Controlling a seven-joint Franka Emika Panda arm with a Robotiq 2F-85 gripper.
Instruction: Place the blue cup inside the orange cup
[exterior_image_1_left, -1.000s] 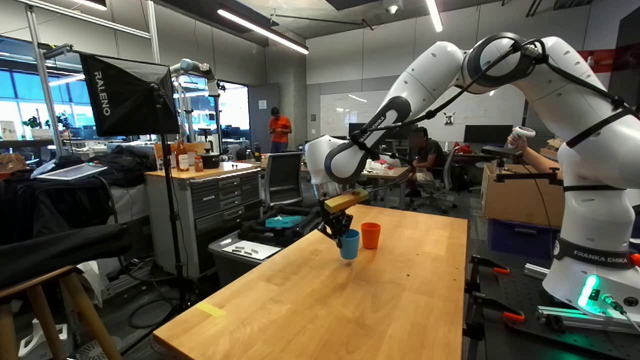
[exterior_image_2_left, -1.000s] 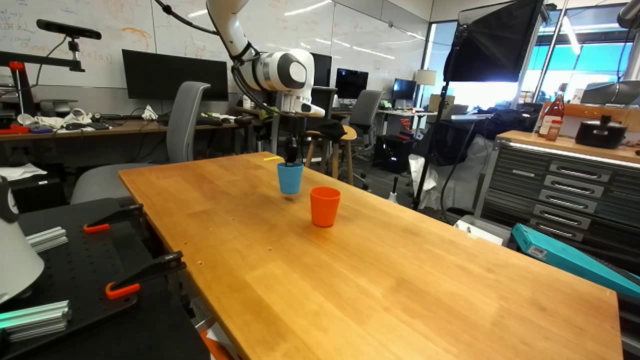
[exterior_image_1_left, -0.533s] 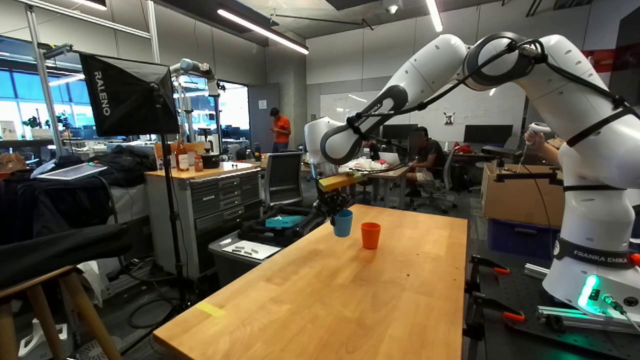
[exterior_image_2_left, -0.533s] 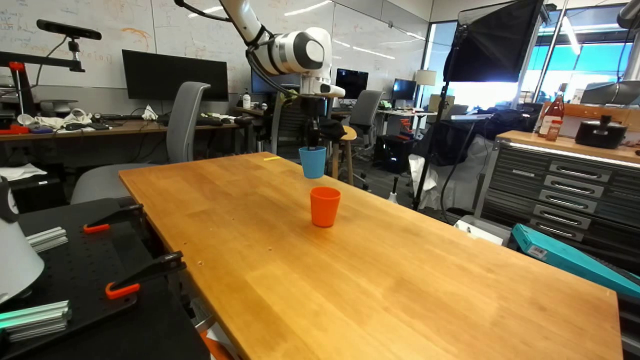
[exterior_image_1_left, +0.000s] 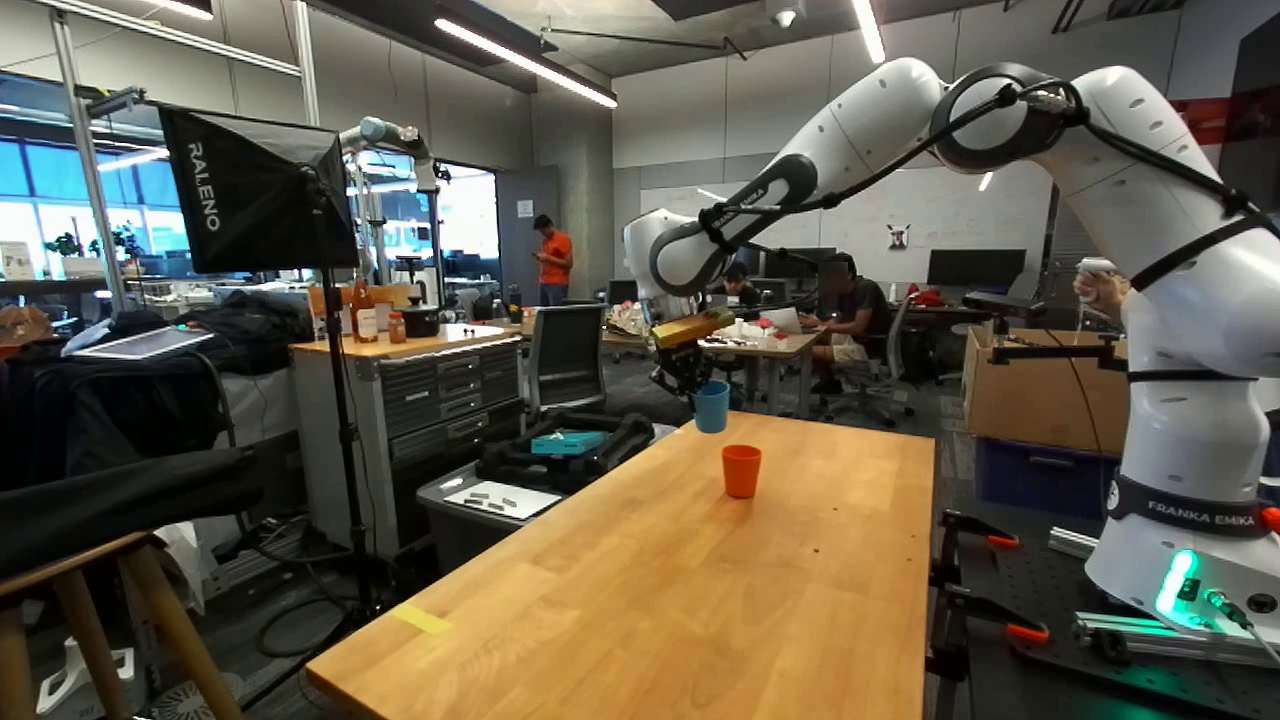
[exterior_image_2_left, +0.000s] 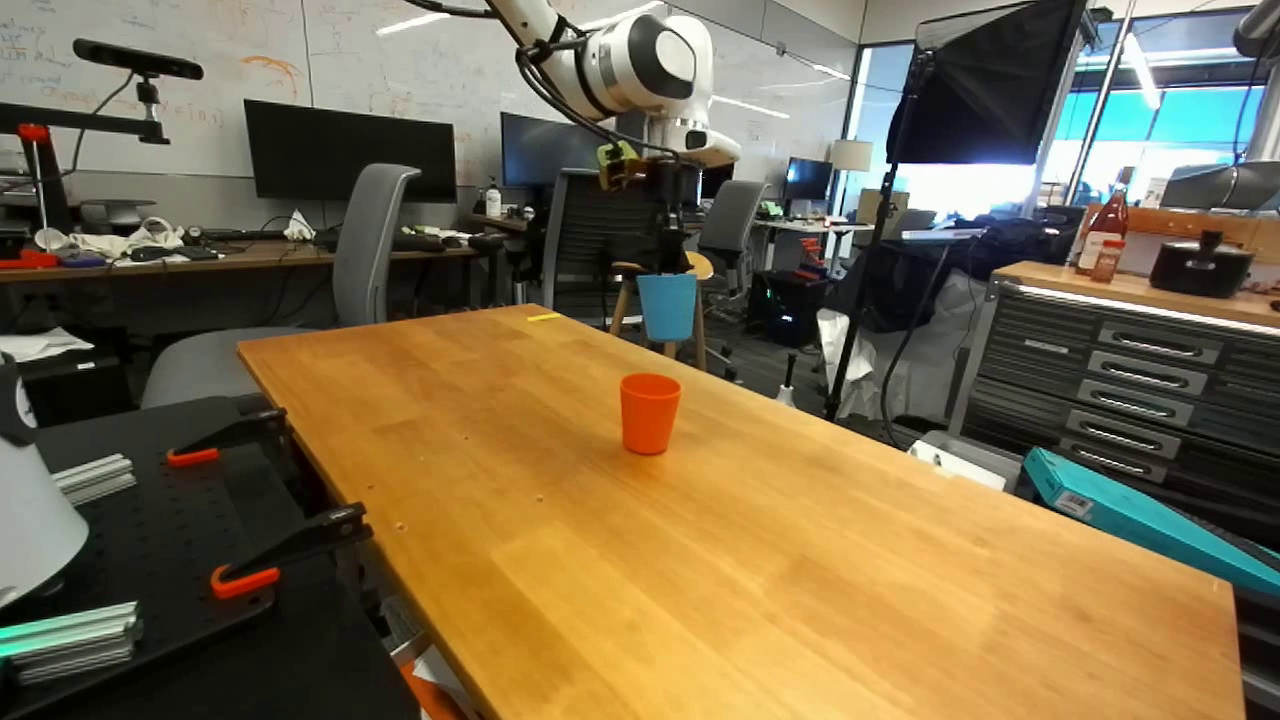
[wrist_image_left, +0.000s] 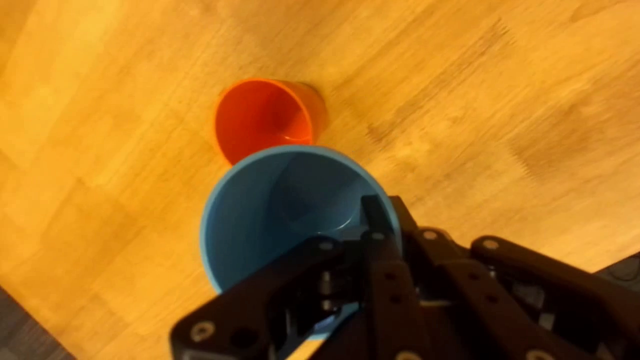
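Observation:
The blue cup (exterior_image_1_left: 711, 408) is upright in the air above the wooden table; it also shows in an exterior view (exterior_image_2_left: 667, 308) and in the wrist view (wrist_image_left: 235, 225). My gripper (wrist_image_left: 386, 205) is shut on its wall at the rim, one finger inside and one outside. The orange cup (exterior_image_1_left: 741, 472) stands upright on the table, mouth up and empty, also in an exterior view (exterior_image_2_left: 650, 414). In both exterior views the blue cup is higher than the orange cup and apart from it. In the wrist view the blue cup hides part of the orange cup's rim (wrist_image_left: 260, 115).
The wooden table (exterior_image_2_left: 800, 550) carries a strip of yellow tape (exterior_image_1_left: 422, 618) near one end. Black clamps with orange tips (exterior_image_2_left: 245, 580) sit on the black plate by the robot base. A grey bin (exterior_image_1_left: 490, 505) and a softbox on a stand (exterior_image_1_left: 260, 190) stand beyond the long edge.
My gripper has lifted the blue cup higher above the table and shifted it, rightward in an exterior view, nearer to above the orange cup. The orange cup has not moved.

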